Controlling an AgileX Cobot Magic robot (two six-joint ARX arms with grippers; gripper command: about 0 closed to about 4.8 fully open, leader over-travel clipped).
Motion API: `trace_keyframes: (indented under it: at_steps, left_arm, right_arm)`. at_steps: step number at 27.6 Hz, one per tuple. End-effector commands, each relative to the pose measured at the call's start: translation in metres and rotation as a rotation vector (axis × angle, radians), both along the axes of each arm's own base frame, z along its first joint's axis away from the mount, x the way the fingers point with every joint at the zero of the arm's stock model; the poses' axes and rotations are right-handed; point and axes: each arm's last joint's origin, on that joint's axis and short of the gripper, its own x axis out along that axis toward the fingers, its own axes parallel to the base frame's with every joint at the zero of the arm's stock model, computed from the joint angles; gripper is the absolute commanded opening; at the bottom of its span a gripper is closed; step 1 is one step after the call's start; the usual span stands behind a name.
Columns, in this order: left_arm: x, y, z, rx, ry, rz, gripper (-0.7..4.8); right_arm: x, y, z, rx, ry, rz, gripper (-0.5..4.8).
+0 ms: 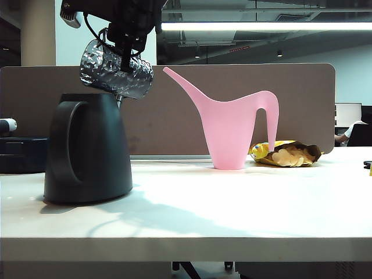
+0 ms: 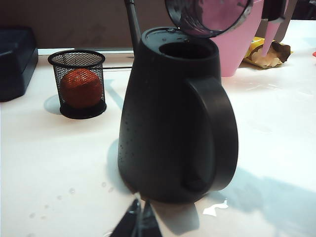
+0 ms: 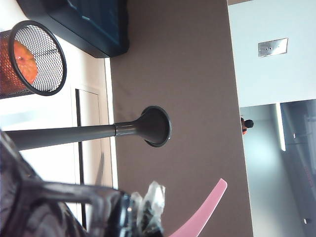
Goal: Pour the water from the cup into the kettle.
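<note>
We log the right gripper (image 1: 125, 58) pinching the tilted cup (image 1: 116, 72) over the kettle (image 1: 88, 151). Our left gripper (image 2: 139, 219) sits low beside the kettle, fingers pressed together.

Dimpled cup (image 1: 116, 72) tipped above black kettle (image 1: 88, 148)

Low exterior and wrists share kettle (image 1: 88, 148), seemingly close.
</note>
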Motion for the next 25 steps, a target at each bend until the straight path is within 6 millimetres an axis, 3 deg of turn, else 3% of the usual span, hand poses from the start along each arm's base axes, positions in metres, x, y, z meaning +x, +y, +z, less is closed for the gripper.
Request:
trace_keyframes:
  at_steps: [1,25]
  left_arm:
    - [0.000,0.000,0.001,-0.003,-0.007,-0.008,-0.05]
    - [0.000,0.000,0.001,-0.004,-0.007,-0.008,-0.05]
  right_arm:
    - [-0.003,0.003,0.001,-0.048,-0.040,0.019,-0.03]
    - [-0.010,0.021,-0.006,-0.183,-0.199,0.060,-0.03]
